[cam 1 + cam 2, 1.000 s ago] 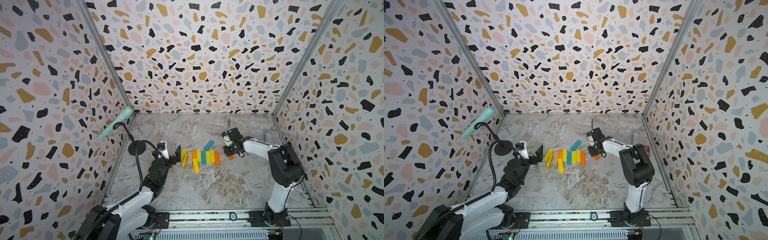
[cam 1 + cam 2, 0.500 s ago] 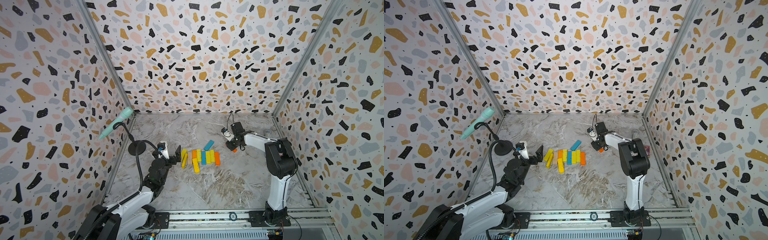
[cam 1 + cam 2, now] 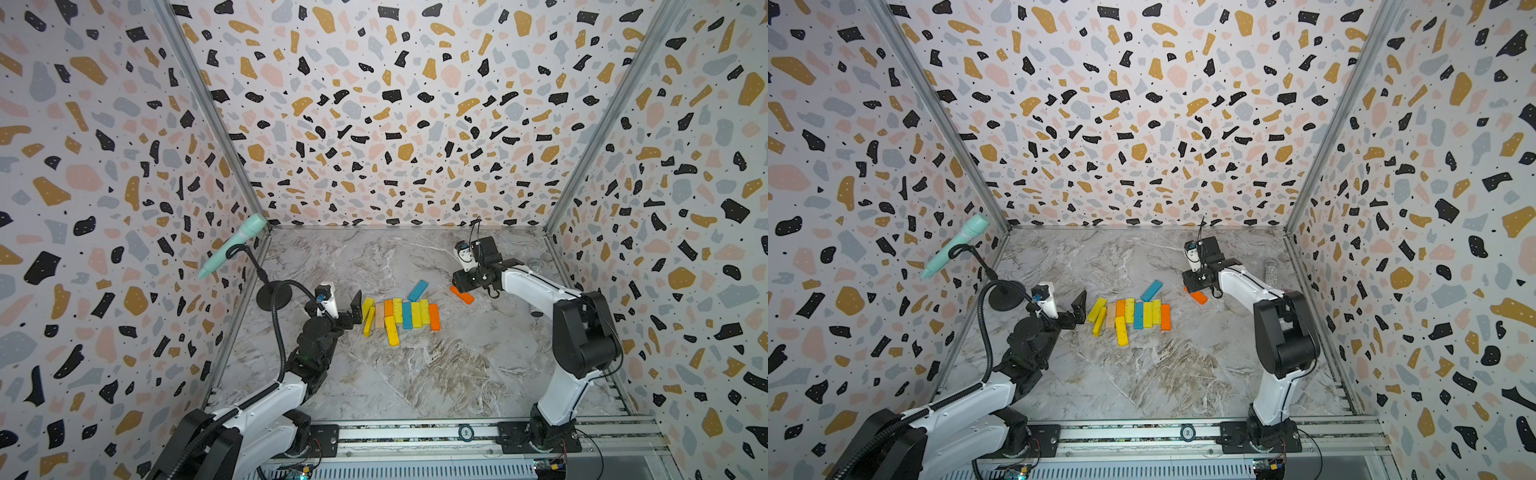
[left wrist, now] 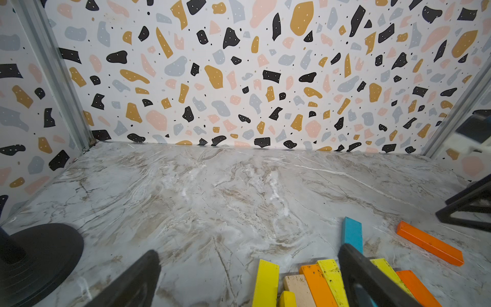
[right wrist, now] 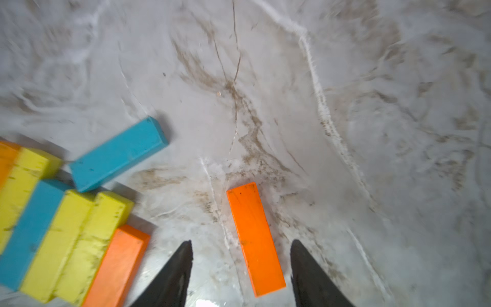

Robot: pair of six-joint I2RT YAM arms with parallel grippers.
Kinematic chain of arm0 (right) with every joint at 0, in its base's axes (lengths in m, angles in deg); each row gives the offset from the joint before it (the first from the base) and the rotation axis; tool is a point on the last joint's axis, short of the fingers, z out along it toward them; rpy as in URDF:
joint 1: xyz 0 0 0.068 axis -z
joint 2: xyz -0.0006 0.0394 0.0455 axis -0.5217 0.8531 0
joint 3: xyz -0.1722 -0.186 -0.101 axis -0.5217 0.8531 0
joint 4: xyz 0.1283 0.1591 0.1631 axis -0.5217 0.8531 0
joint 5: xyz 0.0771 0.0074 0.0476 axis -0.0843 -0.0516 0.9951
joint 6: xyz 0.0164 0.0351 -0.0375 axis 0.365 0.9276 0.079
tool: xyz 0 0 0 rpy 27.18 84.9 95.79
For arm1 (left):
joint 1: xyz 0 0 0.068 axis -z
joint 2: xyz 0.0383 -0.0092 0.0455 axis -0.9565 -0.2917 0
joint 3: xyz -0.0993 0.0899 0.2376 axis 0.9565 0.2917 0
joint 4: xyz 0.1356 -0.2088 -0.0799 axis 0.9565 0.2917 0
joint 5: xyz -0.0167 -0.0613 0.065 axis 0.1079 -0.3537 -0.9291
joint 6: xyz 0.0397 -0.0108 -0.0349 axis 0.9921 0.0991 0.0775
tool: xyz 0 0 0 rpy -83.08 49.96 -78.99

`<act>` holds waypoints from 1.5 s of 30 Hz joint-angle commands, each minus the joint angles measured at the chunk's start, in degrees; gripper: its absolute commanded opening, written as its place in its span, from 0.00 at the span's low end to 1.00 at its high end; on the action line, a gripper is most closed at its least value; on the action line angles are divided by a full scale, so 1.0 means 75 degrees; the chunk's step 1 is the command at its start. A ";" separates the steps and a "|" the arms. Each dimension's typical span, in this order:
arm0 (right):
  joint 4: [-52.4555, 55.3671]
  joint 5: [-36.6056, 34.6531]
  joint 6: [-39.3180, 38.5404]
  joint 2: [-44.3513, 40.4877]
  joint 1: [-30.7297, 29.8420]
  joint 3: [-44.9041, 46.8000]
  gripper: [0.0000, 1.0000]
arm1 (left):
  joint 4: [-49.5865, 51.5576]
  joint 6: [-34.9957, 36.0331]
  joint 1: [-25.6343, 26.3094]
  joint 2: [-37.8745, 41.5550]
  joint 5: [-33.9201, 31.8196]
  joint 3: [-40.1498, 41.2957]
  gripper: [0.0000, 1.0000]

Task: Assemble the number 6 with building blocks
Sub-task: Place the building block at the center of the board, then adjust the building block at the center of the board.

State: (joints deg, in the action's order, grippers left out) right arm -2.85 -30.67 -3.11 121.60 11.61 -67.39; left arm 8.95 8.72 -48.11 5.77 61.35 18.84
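Several building blocks (image 3: 401, 313) in yellow, orange, blue and pale wood lie side by side mid-table, seen in both top views (image 3: 1133, 313). A blue block (image 3: 417, 290) lies askew behind them. One orange block (image 5: 254, 236) lies flat and alone to the right (image 3: 462, 294). My right gripper (image 5: 241, 241) is open just above it, a finger on each side, touching nothing. My left gripper (image 4: 248, 249) stands wide open at the row's left end (image 3: 349, 316), holding nothing.
A mint microphone (image 3: 232, 245) on a gooseneck rises from a round black base (image 3: 272, 295) beside the left arm. A glittery tube (image 3: 1271, 270) stands by the right wall. Patterned walls close in three sides; a metal rail (image 3: 415, 434) runs along the front.
My right gripper carried the orange block slightly toward the back, then opened, leaving it flat on the table. The left arm has not moved.
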 commanded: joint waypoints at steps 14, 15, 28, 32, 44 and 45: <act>-0.0399 0.0767 0.1577 0.0513 -0.0155 0.0962 0.47 | -0.0178 0.0067 0.0044 0.0095 0.0159 -0.0163 0.99; -0.0398 0.0785 0.1572 0.0587 -0.0117 0.0945 0.46 | -0.0177 0.0070 0.0043 0.0101 0.0157 -0.0169 1.00; -0.0347 0.0119 0.1412 0.0993 0.0254 0.0767 0.43 | -0.0142 0.0085 0.0040 0.0145 0.0128 -0.0163 0.99; -0.0373 0.0088 0.1439 0.1182 0.0254 0.0595 0.42 | -0.0148 0.0083 0.0049 0.0170 0.0133 -0.0151 0.99; -0.0406 -0.0264 0.1332 0.1605 0.0272 0.0252 0.45 | -0.0107 0.0116 0.0040 0.0298 0.0145 -0.0140 1.00; -0.0400 -0.0283 0.1283 0.1612 0.0266 0.0234 0.45 | -0.0115 0.0117 0.0040 0.0311 0.0145 -0.0138 0.99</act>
State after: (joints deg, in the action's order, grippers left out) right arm -7.52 -31.40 7.57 132.70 13.56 -64.50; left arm 9.84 8.74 -48.11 7.19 62.44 18.82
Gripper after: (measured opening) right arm 0.447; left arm 0.995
